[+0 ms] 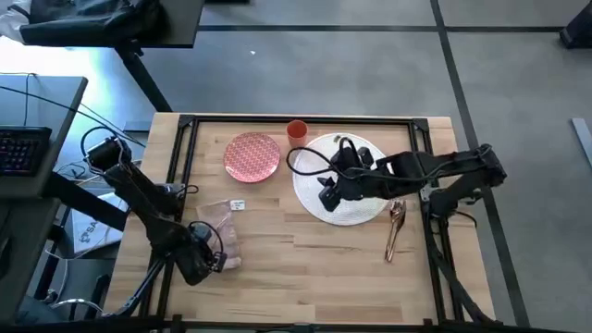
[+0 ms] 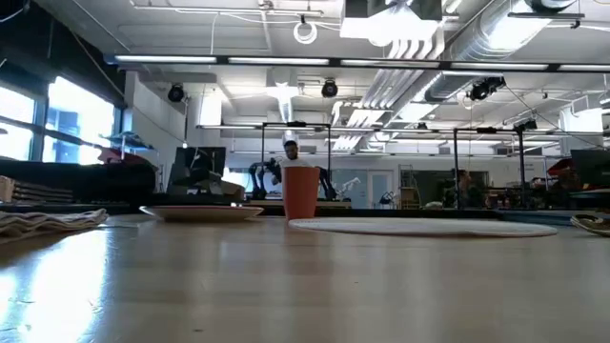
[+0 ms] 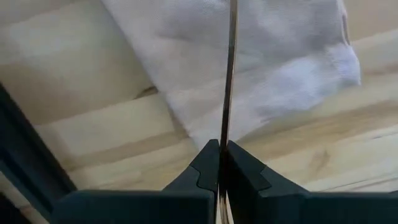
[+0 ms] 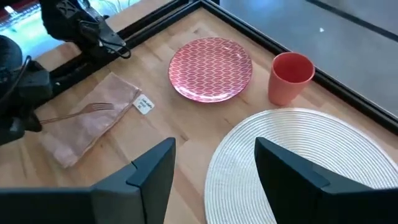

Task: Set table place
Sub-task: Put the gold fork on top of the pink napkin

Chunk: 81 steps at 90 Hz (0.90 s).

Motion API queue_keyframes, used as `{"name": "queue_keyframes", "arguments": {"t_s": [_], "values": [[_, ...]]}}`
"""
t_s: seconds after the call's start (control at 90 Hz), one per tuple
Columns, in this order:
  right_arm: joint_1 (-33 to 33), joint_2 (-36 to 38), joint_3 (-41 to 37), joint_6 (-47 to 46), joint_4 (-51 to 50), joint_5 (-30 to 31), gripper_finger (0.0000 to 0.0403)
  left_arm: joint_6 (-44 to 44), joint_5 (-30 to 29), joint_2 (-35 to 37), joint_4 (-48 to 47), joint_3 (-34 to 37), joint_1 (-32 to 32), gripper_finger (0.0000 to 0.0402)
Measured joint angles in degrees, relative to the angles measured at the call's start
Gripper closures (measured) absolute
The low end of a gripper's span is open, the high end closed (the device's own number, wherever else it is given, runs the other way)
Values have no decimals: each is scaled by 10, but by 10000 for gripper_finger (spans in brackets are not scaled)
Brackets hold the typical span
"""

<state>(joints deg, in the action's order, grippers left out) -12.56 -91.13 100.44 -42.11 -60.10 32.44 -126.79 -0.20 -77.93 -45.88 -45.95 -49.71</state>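
My left gripper (image 1: pixel 213 260) is near the table's front left, shut on a copper fork (image 4: pixel 81 112) that reaches out over the beige napkin (image 1: pixel 222 231). The napkin lies flat on the wood table (image 1: pixel 305 259). My right gripper (image 4: pixel 214 174) hovers open over the round white placemat (image 1: pixel 356 208), holding nothing. The red-patterned plate (image 1: pixel 252 157) and the orange cup (image 1: pixel 296 129) stand on the table at the far side, left of the placemat. More copper cutlery (image 1: pixel 396 228) lies on the table right of the placemat. My left gripper pinches the fork's thin handle (image 3: pixel 227 118) between its two fingers, near the handle's free end. The fork runs on straight ahead of the fingers, along them. Its tines (image 4: pixel 107 107) are over the napkin; whether they rest on it, I cannot tell.
A black metal frame (image 1: pixel 305 118) runs along the table's edges. A small white tag (image 4: pixel 143 104) sticks out at the napkin's far corner. Bare wood shows in front of the placemat and the plate. A grey desk with a keyboard (image 1: pixel 20 148) stands left of the table.
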Motion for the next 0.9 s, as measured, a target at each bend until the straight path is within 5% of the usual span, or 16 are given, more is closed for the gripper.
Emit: {"name": "queue_keyframes", "arguments": {"t_s": [0.433, 0.678, 0.9], "values": [[58, 0, 0, 200, -40, -46, 204, -11, 49, 0, 20, 0, 61, 402], [90, 0, 0, 331, -45, -133, 204, -17, 62, 6, -43, 3, 88, 402], [108, 0, 0, 376, -50, -143, 204, -12, 21, -6, -25, 3, 135, 402]]}}
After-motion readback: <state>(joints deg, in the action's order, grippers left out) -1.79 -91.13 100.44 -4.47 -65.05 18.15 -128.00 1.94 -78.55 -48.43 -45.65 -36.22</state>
